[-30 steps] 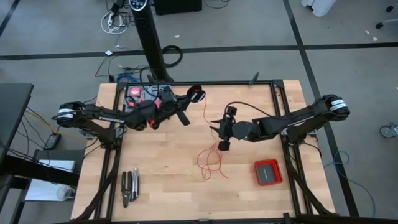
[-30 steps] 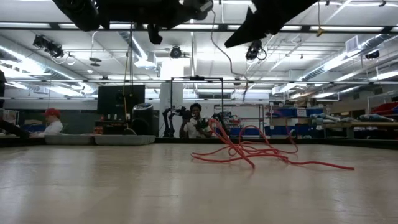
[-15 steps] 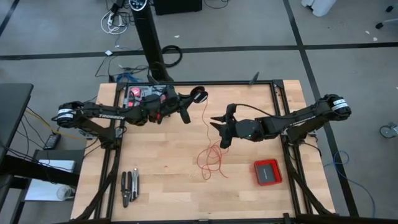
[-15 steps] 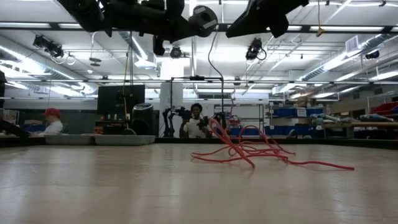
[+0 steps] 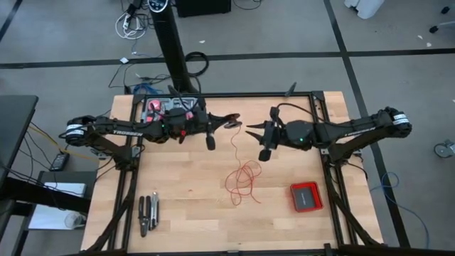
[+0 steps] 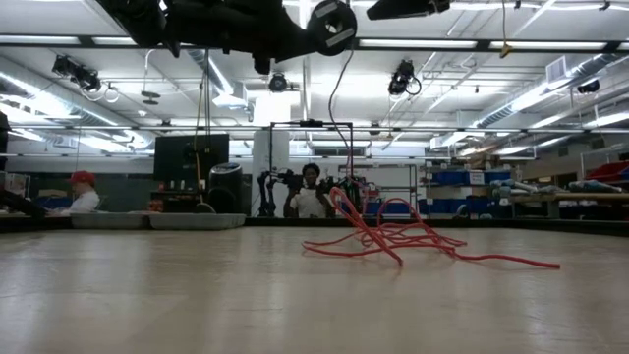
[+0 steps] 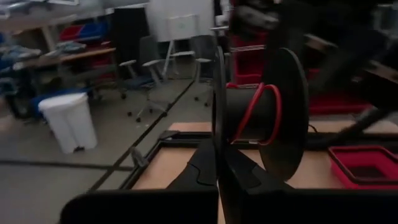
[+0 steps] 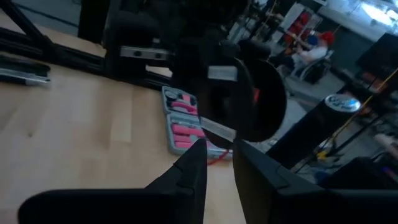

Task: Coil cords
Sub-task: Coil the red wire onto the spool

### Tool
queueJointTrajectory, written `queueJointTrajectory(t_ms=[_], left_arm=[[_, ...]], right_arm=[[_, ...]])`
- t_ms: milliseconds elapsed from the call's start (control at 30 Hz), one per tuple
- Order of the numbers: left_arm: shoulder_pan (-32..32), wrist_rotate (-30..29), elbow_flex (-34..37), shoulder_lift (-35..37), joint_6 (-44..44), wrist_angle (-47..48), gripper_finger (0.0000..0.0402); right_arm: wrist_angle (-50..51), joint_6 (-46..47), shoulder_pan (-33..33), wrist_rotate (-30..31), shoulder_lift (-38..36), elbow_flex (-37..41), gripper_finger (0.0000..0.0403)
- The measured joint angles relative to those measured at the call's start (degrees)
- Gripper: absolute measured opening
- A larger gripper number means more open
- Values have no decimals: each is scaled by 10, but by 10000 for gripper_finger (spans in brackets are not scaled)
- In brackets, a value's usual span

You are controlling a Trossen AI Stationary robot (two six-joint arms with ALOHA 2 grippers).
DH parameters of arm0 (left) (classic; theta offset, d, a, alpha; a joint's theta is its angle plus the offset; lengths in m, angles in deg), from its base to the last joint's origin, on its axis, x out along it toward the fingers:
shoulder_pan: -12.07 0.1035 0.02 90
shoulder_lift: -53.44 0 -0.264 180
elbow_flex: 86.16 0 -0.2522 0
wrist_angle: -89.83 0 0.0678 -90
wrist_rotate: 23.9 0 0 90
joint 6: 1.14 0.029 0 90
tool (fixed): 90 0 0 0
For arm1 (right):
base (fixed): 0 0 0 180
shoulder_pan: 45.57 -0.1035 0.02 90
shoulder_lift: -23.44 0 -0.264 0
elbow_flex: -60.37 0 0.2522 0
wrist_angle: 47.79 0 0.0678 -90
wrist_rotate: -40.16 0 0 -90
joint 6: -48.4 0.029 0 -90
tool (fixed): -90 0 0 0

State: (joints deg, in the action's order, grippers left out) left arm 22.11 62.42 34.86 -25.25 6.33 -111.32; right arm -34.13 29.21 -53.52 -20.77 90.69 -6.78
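Left gripper (image 5: 222, 123) is shut tight on a round black spool (image 7: 261, 121) at the table's 12 o'clock. Thin red wire (image 5: 242, 178) wraps the spool once, then hangs down to loose loops at the table's middle. Right gripper (image 5: 250, 129), fingers a little apart, holds nothing, near the spool.

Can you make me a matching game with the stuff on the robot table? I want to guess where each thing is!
Things:
1. black spool
2. loose red wire
3. red box
4. pliers

Places:
A. near the table's front left corner
B. held up in the left claw
C. piled in squiggles mid-table
D. flat on the table's right side

Pairs: 1-B, 2-C, 3-D, 4-A
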Motion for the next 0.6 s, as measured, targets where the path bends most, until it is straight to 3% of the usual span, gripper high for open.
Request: queueJointTrajectory(t_ms=[133, 467, 600], left_arm=[[0, 46, 0, 0, 41, 7, 0], [1, 88, 0, 0, 94, 66, 0], [1, 108, 0, 0, 117, 65, 0]], right_arm=[[6, 25, 21, -32, 0, 0, 77], [-6, 32, 53, -110, 2, 0, 77], [-14, 31, 62, -114, 10, 1, 79]])
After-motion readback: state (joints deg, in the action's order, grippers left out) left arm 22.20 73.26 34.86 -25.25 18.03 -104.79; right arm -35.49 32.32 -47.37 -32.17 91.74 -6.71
